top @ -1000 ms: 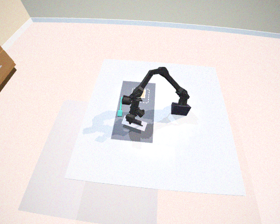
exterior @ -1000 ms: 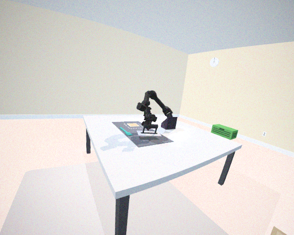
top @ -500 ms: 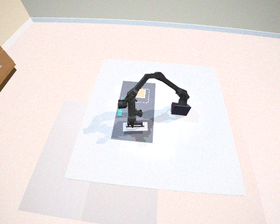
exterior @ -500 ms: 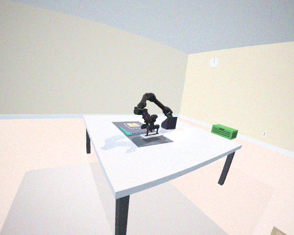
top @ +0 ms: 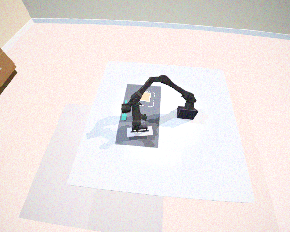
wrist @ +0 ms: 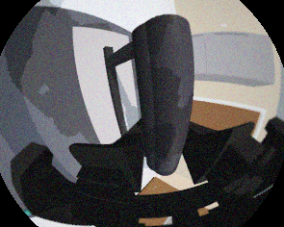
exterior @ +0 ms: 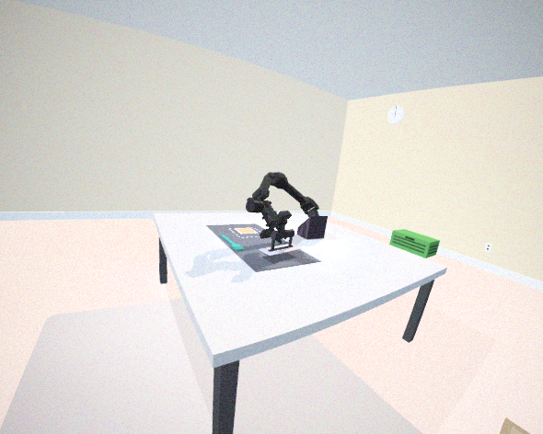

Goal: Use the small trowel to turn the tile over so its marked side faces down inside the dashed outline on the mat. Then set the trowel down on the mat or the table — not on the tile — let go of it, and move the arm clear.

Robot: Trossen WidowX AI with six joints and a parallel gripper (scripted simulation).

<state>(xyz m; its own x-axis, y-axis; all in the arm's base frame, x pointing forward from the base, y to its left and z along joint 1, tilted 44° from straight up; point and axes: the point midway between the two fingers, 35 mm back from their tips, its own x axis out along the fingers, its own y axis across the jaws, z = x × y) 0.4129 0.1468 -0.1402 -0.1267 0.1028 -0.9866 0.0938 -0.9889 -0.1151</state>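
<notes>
My gripper is shut on the thick dark handle of the trowel. Its flat pale blade hangs on a black bracket, level or nearly so, above the near half of the dark mat, with its shadow below. The tile, orange with a pale rim, lies flat at the mat's far end within the dashed outline. The arm hides its left part in the top view. I cannot tell if the orange face is the marked one.
A teal spatula-like tool lies along the mat's left edge, partly behind the arm in the top view. The arm's dark base stands on the white table, right of the mat.
</notes>
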